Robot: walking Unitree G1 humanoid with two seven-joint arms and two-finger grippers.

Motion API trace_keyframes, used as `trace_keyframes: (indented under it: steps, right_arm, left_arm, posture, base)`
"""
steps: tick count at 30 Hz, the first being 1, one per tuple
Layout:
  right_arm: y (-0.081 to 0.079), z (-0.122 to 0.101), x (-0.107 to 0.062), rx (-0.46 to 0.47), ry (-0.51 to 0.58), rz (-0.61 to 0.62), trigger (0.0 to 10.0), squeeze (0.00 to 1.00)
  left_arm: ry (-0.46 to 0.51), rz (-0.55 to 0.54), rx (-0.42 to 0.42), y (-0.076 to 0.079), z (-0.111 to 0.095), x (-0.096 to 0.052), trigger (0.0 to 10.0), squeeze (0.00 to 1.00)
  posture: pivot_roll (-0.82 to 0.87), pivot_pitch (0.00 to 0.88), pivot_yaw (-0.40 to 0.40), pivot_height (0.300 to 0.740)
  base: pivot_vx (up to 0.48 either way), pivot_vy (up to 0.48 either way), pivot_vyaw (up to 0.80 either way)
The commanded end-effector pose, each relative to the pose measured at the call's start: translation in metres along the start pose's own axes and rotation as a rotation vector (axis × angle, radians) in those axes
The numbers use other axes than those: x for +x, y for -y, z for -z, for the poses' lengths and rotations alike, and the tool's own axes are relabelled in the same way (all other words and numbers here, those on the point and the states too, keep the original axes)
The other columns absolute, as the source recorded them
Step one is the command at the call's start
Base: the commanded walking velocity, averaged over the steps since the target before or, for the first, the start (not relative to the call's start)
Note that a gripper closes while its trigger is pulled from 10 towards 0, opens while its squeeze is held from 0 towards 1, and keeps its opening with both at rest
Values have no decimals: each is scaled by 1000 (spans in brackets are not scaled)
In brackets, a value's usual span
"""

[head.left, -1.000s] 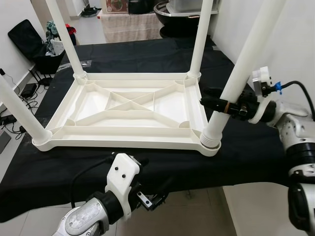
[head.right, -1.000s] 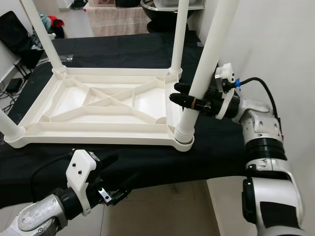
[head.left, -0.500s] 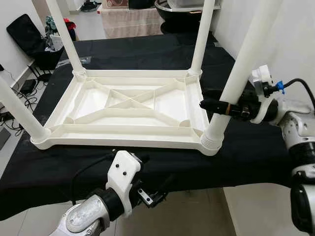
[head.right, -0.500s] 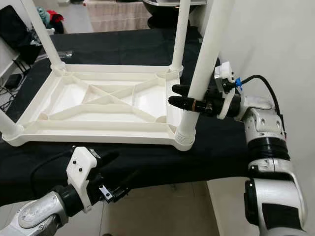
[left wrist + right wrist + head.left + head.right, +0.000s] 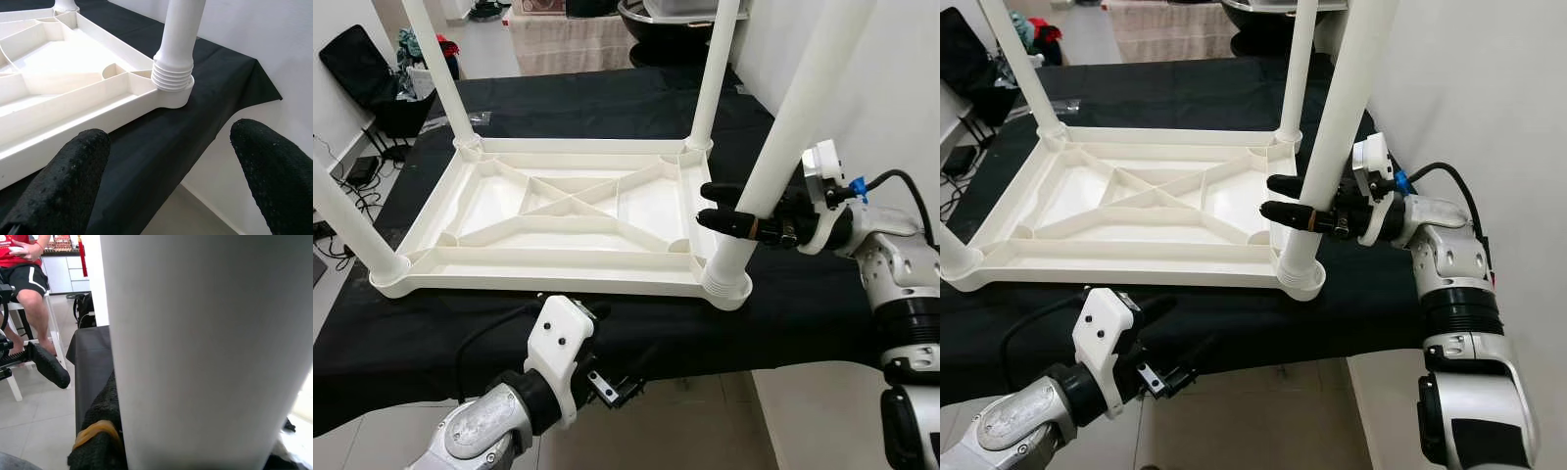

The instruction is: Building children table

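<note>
A white plastic children's table lies upside down on a surface covered in black cloth, its legs pointing up. My right gripper reaches in from the right at the near right leg, just above its ribbed socket. It is open and its two fingers straddle the leg. In the right wrist view one finger with a rubber band lies against the leg, and the other finger is almost wholly hidden behind it. My left gripper is open near the cloth's front edge, holding nothing.
A white wall runs close along the right side. A black bag and cables lie on the floor at the left. A person sits on a white chair beyond the table. The cloth drops off at the front edge.
My right gripper has slid leftward, so its fingertips reach farther past the near right leg. The left arm has hardly moved. The camera has shifted slightly.
</note>
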State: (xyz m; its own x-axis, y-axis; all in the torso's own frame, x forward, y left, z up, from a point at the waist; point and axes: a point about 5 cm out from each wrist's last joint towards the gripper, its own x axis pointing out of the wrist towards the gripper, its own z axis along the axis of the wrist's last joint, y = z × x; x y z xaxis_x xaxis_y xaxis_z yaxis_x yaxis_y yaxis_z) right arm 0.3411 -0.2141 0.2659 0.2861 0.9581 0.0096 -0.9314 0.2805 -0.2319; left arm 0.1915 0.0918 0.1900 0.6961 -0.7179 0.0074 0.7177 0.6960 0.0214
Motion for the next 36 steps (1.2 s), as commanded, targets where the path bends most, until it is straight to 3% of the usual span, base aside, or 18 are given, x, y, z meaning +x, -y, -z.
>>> trace_keyframes:
  steps: [1, 11, 25, 36]
  right_arm:
    - [-3, 15, 1, 52, -68, -21, 10000, 0]
    - [10, 1, -14, 19, -91, 28, 10000, 0]
    - [0, -5, -13, 21, -25, -43, 10000, 0]
    - [-1, 4, -18, 48, -49, -23, 10000, 0]
  left_arm:
    - [-29, -2, 1, 0, 4, -1, 10000, 0]
    - [-28, -2, 3, -1, 4, 0, 10000, 0]
    - [-37, -8, 7, -3, 6, -1, 10000, 0]
    - [-32, -4, 14, -2, 5, -1, 10000, 0]
  posture:
    - [150, 214, 5, 740]
    - [142, 221, 5, 740]
    - [144, 206, 10, 740]
    - [148, 194, 8, 740]
  base:
    - [0, 0, 0]
    - [0, 0, 0]
    - [0, 0, 0]
    - [0, 0, 0]
